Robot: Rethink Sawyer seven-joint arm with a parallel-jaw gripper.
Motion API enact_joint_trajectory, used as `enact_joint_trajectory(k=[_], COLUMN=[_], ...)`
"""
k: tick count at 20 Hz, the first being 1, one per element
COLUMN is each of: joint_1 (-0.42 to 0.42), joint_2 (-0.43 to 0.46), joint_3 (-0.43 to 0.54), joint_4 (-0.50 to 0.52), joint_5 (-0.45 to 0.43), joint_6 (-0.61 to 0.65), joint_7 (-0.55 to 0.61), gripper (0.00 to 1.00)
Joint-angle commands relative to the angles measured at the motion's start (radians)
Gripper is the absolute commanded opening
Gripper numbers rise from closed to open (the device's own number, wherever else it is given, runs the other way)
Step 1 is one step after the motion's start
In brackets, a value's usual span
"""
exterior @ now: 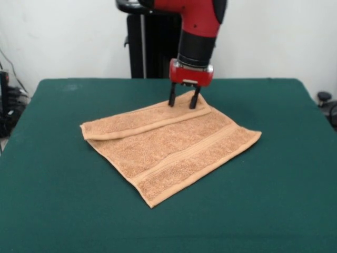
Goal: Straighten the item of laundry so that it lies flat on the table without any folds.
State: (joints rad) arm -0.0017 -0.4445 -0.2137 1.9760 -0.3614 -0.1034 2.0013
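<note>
- Large rectangular table (58,211) with dark green felt-like top: fills most of the front view, far edge against a white wall.
- Small orange-tan terry-cloth hand towel (174,150): lying near the table's middle, a little toward the far side, turned diamond-wise with one corner pointing near and another pointing right.
- Towel condition: mostly spread flat, except along the far-left edge, where a long narrow strip is folded over onto the towel's top, running from the left corner up to the far corner.
- Woven band stripes: one visible along the near-right part of the towel, parallel to that edge; hemmed border visible on the same side.
- Red and black robot arm (197,31): descending from the top of the view, directly above the towel's far corner.
- Red-bodied gripper (183,100) with two short black fingers (171,98): pointing straight down, fingers set apart with a clear gap between them, tips at the folded strip near the far corner; whether the tips touch the cloth cannot be told, and no cloth seen pinched between them.
- Black pedestal column (150,47): standing behind the table's far edge.
- Containers: none to list.
</note>
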Motion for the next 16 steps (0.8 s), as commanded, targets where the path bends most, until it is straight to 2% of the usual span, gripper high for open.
enact_joint_trajectory(k=[1,16], joint_1=[0.044,0.040], joint_2=[0.058,0.061], joint_3=[0.098,0.078], joint_4=[-0.056,-0.052], joint_5=[0.073,0.060], joint_6=[0.023,0.013], joint_7=[0.146,0.140], gripper=[1.00,1.00])
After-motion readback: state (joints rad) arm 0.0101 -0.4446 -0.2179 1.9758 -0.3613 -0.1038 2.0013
